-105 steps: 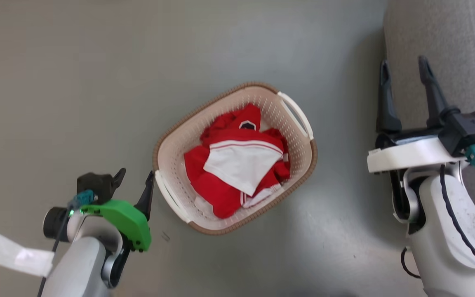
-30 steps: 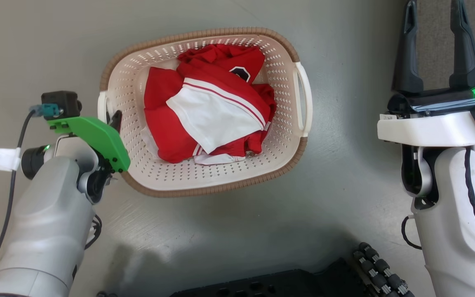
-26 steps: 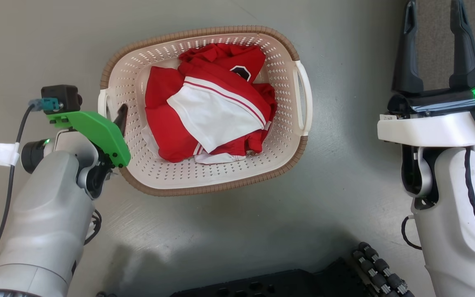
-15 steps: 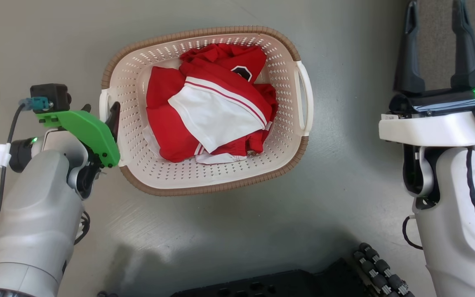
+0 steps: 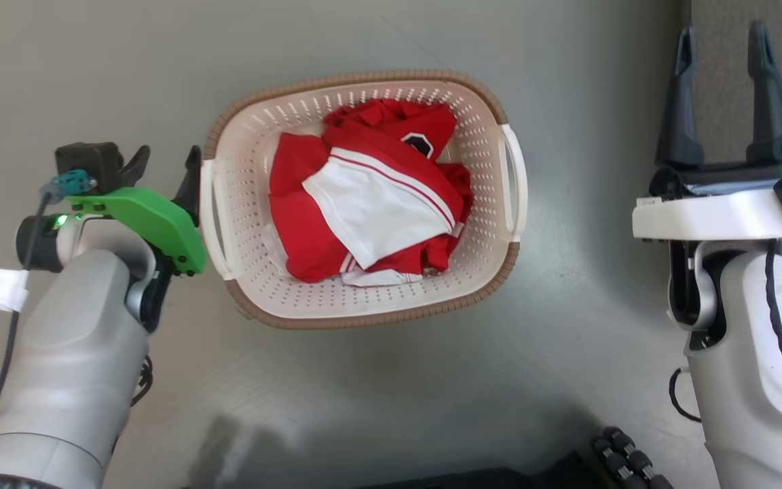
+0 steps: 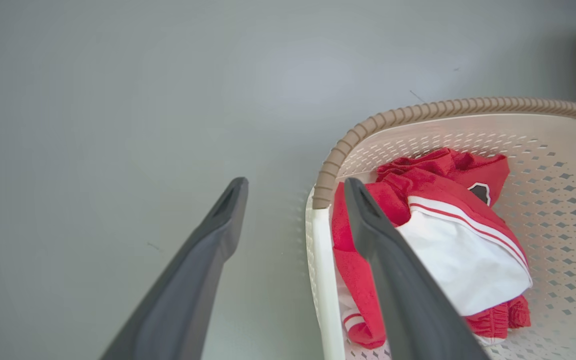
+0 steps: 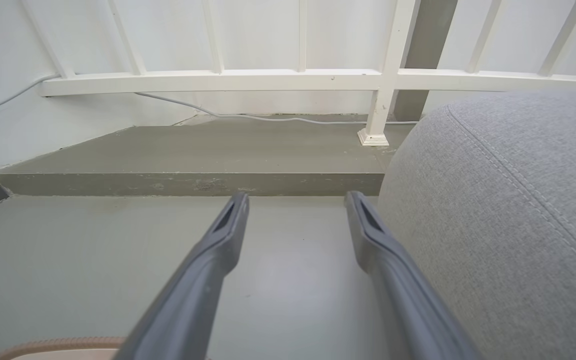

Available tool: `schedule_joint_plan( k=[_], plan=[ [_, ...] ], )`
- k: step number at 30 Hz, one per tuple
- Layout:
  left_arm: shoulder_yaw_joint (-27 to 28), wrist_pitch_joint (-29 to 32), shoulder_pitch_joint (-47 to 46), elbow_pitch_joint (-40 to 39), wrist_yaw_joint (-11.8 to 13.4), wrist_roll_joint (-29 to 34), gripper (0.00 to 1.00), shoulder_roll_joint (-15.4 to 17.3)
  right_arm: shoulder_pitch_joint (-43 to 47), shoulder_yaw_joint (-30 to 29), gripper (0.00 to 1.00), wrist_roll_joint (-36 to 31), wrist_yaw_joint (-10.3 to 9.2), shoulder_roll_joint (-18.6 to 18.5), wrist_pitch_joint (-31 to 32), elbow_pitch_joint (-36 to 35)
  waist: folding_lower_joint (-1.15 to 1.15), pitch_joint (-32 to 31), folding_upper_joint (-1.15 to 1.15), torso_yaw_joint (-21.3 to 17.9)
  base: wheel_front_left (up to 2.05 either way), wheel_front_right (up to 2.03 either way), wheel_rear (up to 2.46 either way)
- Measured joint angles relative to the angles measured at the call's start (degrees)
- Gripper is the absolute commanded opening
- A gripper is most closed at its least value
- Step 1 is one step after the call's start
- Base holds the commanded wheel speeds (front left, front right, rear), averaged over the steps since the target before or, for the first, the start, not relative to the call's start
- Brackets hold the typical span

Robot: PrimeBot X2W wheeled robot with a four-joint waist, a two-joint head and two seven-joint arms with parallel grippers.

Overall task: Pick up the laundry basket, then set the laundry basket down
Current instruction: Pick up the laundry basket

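Laundry basket [image 5: 364, 302] lies just right of the spread left claw [image 5: 168, 153].

You have bare floor [image 5: 92, 75] all along the left of the laundry basket [image 5: 364, 318], where the left tool [image 5: 168, 153] stands spread just beside the white handle [image 5: 208, 210]. Red and white clothes [image 5: 370, 204] fill the basket's middle, leaving room along its walls. Open floor lies between the other handle [image 5: 517, 183] and the spread right tool [image 5: 721, 32]. A grey cushion [image 7: 508, 210] crowds that tool's right. A step [image 7: 193, 177] and white railing [image 7: 298, 80] close the way ahead.
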Motion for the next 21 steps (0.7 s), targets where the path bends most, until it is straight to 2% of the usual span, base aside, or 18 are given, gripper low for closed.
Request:
schedule_joint_plan(
  k=[10, 16, 21],
  plan=[
    [-1.4, -1.7, 2.6, -3.0, 0.1, 3.5, 1.00, -0.7, 1.5, -0.5, 1.00, 0.0, 0.00, 0.0, 0.0, 6.0, 0.00, -5.6, 0.00, 2.0, 0.00, 0.00, 0.00],
    [-0.3, -1.7, 4.2, -5.5, 1.6, 3.9, 1.00, 0.0, 2.2, 0.1, 1.00, 0.0, 0.00, 0.0, 0.0, 8.2, 0.00, -9.2, 0.00, 2.7, 0.00, 0.00, 0.00],
    [3.0, -1.7, 5.3, -13.2, 3.4, 5.4, 1.00, 0.7, 3.9, -0.1, 1.00, 0.0, 0.00, 0.0, 0.0, 10.5, 0.00, -13.1, 0.00, 3.2, 0.00, 0.00, 0.00]
  ],
)
